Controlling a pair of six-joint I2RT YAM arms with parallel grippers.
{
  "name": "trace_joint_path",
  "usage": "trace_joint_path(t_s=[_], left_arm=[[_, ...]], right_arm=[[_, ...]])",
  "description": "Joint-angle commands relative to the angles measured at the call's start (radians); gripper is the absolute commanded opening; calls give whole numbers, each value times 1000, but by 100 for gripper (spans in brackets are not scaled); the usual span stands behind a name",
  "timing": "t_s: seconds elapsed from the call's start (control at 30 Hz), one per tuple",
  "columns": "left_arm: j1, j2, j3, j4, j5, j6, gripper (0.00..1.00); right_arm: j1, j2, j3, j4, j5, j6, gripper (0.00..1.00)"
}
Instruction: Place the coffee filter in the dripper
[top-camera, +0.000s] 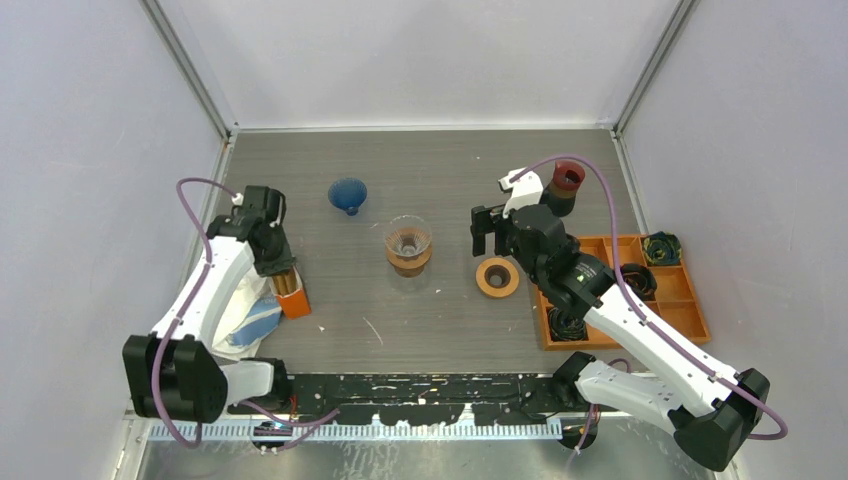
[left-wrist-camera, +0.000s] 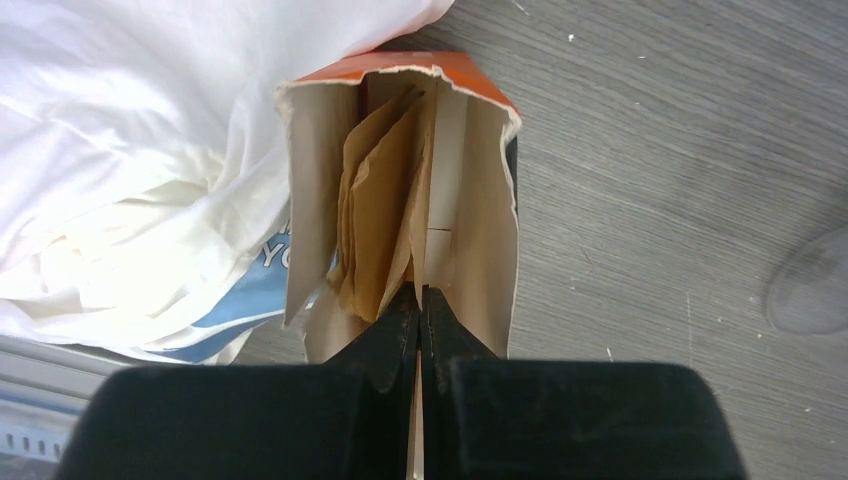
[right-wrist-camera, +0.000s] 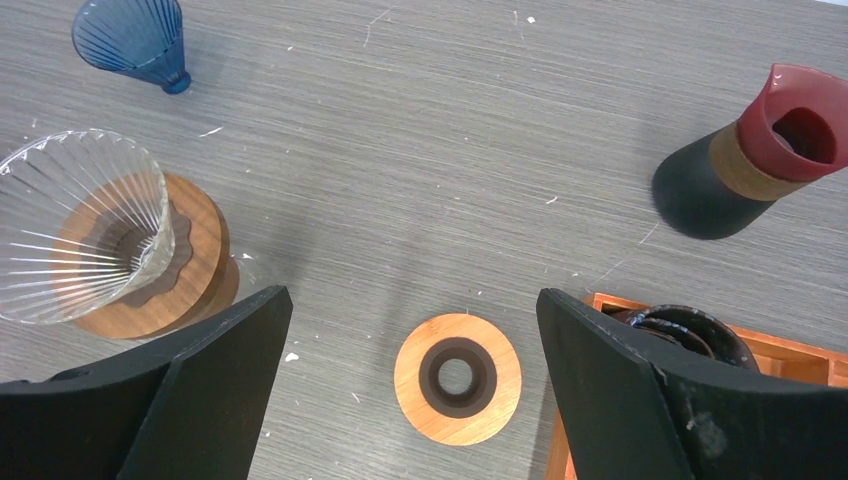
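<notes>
The brown paper coffee filters (left-wrist-camera: 375, 215) stand in a torn orange box (left-wrist-camera: 400, 68) at the table's left (top-camera: 291, 295). My left gripper (left-wrist-camera: 421, 300) reaches into the box mouth and is shut on a thin pale sheet at the right side of the stack, which looks like a filter edge; it also shows in the top view (top-camera: 278, 262). The clear glass dripper (top-camera: 408, 243) sits upright and empty on its wooden base mid-table (right-wrist-camera: 80, 225). My right gripper (right-wrist-camera: 412, 293) (top-camera: 487, 232) is open and empty above a wooden ring (right-wrist-camera: 458, 378), right of the dripper.
A white plastic bag (left-wrist-camera: 120, 150) lies against the box's left side. A blue dripper (top-camera: 348, 193) stands behind the glass one. A red and black carafe (top-camera: 565, 185) stands at the back right. An orange tray (top-camera: 690, 310) with dark parts sits at the right.
</notes>
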Motion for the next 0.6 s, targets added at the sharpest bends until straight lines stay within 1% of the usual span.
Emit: trace_joint_path(t_s=[0.0,0.17,0.4,0.57], left_arm=[[8,-90,45,-26,9,15,0],[7,-164,99,-65,43,28,0],[7,-247,223,-108,141,38,0],[5,-287,294,-86,238,-7,0]], right_arm=[[-3,-9,22,46,-30,-11,100],[-4,-14,54,37,-72,-13,100],[-2,-20,81,51,-162,-18,100],[0,-8,120,63,-185,-16,100]])
